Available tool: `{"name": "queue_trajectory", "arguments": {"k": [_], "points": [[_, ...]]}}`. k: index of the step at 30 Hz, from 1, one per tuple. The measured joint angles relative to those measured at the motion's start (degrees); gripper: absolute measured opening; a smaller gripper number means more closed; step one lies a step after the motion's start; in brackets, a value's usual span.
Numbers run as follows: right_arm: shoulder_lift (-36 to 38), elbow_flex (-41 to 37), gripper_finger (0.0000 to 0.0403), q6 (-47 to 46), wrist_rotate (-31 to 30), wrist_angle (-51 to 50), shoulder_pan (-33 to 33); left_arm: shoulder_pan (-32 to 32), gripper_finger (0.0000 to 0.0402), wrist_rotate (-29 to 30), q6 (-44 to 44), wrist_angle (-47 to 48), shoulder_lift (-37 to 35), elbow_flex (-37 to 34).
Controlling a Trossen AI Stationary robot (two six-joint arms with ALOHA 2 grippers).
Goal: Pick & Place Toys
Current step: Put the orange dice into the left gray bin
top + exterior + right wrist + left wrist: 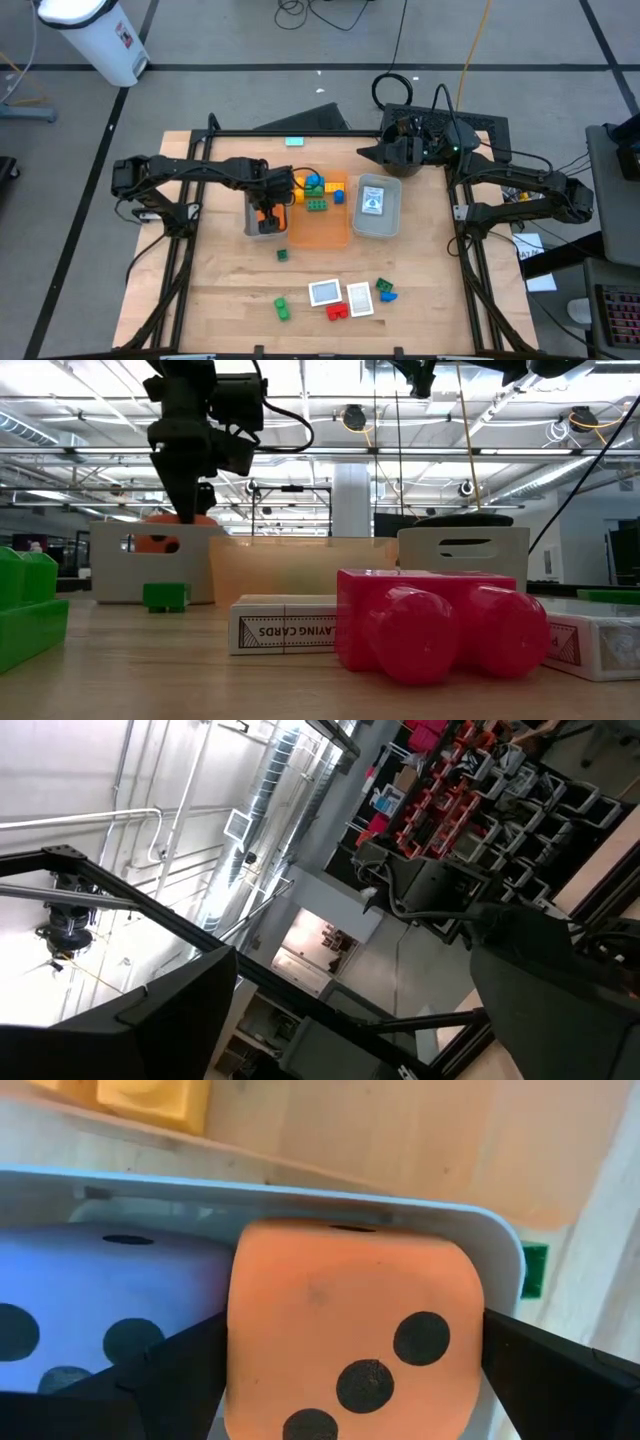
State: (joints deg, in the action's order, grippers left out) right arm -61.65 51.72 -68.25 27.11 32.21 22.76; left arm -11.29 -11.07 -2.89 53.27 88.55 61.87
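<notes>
Tabletop [220, 300] with two arms, ordered from largest item to smallest. An orange tray [322, 228] sits at centre; a grey tray [379, 208] touches it at 3 o'clock and a second grey tray [252, 216] lies at 9 o'clock. The left hand [268, 214] hangs over this second tray, its two dark fingers [170, 1380] open on either side of an orange die [352, 1342], which sits inside the tray rim beside a purple die [95, 1305]. The right hand [385, 151] is parked at 1 o'clock, above the tabletop near its back edge, fingers apart and empty. Loose toys remain at 6 o'clock: two whitish cards [325, 292], a red brick [337, 311], a blue brick [387, 295] and green bricks [282, 306]. Judged step: placing the orange die in the tray. The next move calls for spreading the fingers to drop the die, lifting clear of the rim, then travelling toward the 6 o'clock pieces.
</notes>
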Motion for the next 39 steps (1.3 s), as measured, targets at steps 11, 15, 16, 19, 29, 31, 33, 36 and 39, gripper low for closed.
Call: {"name": "queue_trajectory", "arguments": {"k": [11,15,16,19,29,31,33,36,39], "points": [[-0.02,0.0,0.0391,0.07,0.02,-0.92,0.0,0.02,0.04,2.05,-0.31,-10.46,0.0,0.0],[-0.02,0.0,0.0391,0.04,0.02,-0.92,0.0,0.02,0.04,2.03,-0.41,-9.94,0.0,0.0],[-0.02,0.0,0.0391,0.07,0.01,-0.91,0.0,0.02,0.04,2.03,-0.49,-9.7,0.0,0.0],[-0.02,0.0,0.0391,0.13,0.02,-0.94,0.0,0.02,0.04,2.03,-0.6,-7.97,-0.21,0.0],[-0.02,0.02,0.0391,3.61,0.13,-3.81,-0.36,0.17,0.04,2.1,0.69,-3.39,-0.26,0.0],[-0.02,0.02,0.0391,7.59,-0.02,-8.19,-1.67,0.17,0.04,2.12,0.69,-3.45,-0.26,0.0],[-0.04,0.01,0.0391,12.63,-0.15,-13.77,-3.67,0.17,0.04,2.12,0.69,-3.51,-0.26,0.0],[-0.56,0.0,0.0388,18.74,-2.0,-19.91,-7.23,0.17,0.04,2.13,0.69,-3.54,-0.28,0.0],[-1.59,-0.04,0.0369,22.84,-3.15,-22.07,-10.36,0.17,0.04,2.14,0.67,-4.03,-0.28,0.0]]}}
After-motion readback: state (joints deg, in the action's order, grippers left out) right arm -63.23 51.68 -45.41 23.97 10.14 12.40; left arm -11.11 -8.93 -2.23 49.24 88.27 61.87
